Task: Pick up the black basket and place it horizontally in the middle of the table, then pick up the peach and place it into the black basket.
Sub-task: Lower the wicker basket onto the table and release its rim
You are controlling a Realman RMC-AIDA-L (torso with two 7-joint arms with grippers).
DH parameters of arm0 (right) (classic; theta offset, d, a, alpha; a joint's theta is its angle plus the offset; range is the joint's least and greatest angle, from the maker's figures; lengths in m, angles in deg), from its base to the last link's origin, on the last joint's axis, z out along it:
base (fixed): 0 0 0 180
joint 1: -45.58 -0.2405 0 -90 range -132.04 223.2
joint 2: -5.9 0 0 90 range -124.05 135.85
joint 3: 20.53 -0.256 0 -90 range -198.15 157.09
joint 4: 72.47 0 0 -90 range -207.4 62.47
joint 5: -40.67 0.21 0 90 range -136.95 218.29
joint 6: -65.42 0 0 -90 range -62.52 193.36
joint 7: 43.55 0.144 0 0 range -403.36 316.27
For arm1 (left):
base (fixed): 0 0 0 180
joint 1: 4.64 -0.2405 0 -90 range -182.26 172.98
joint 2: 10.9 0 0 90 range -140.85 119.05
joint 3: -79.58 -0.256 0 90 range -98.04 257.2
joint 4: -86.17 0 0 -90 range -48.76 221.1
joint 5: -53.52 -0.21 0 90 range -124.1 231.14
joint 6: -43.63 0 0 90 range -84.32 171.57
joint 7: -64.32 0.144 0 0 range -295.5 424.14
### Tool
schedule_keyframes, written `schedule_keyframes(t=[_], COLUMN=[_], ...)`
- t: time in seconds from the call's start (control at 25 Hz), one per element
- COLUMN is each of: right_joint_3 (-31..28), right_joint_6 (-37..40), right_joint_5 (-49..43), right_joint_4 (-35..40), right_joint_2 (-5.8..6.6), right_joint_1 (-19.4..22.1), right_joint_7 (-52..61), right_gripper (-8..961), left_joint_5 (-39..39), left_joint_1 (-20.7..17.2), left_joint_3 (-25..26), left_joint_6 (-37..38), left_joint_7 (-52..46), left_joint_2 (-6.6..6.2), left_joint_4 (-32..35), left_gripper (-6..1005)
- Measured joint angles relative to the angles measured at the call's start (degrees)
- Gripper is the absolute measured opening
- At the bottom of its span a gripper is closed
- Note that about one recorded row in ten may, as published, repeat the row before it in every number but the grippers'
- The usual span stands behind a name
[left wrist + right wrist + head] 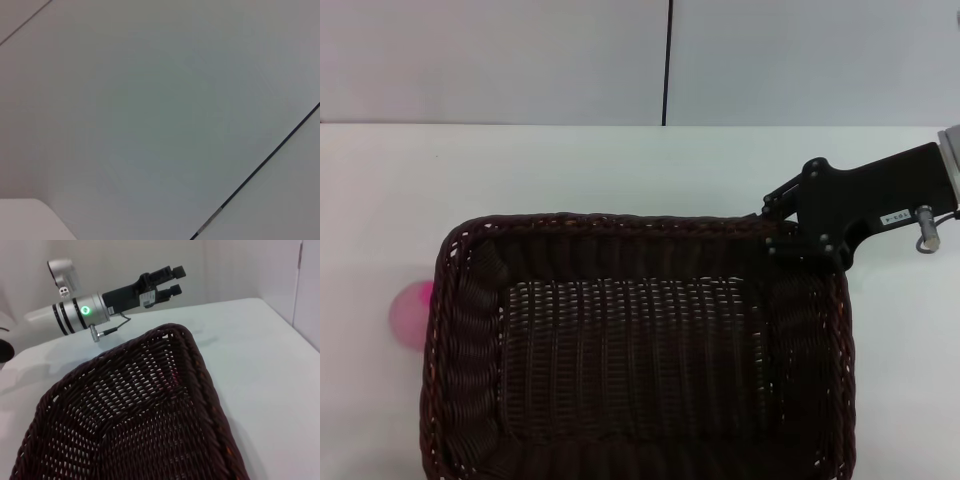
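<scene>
The black basket point(640, 350) fills the near middle of the white table point(620, 170), long side across, open side up. My right gripper point(782, 235) is at its far right corner, shut on the braided rim. The right wrist view shows the basket's inside and rim point(200, 370) from close up. The peach point(410, 312) lies on the table against the basket's left side, partly hidden behind the rim. My left gripper point(172, 281) shows only in the right wrist view, held in the air beyond the basket, open and empty.
A pale wall with a dark vertical seam point(668, 60) rises behind the table's far edge. The left wrist view shows only that wall, a dark seam point(260, 167) and a white corner point(25, 220).
</scene>
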Motion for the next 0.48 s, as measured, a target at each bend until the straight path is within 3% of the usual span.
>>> schedule_keyframes(t=[0.16, 0.48], right_joint_3=[0.43, -0.53], right_joint_6=[0.02, -3.91], right_joint_5=[-3.42, -2.87], right_joint_4=[-1.29, -1.15], right_joint_2=[0.22, -0.32], right_joint_1=[-2.12, -2.34], right_joint_7=[2.26, 2.27], right_gripper=[205, 207], left_joint_5=[0.0, 0.0], left_joint_1=[-0.02, 0.03], left_joint_3=[0.03, -0.21], left_joint_6=[0.04, 0.1], left_joint_7=[0.0, 0.0], left_joint_2=[-0.03, -0.07], left_joint_4=[0.01, 0.03], left_gripper=[819, 818])
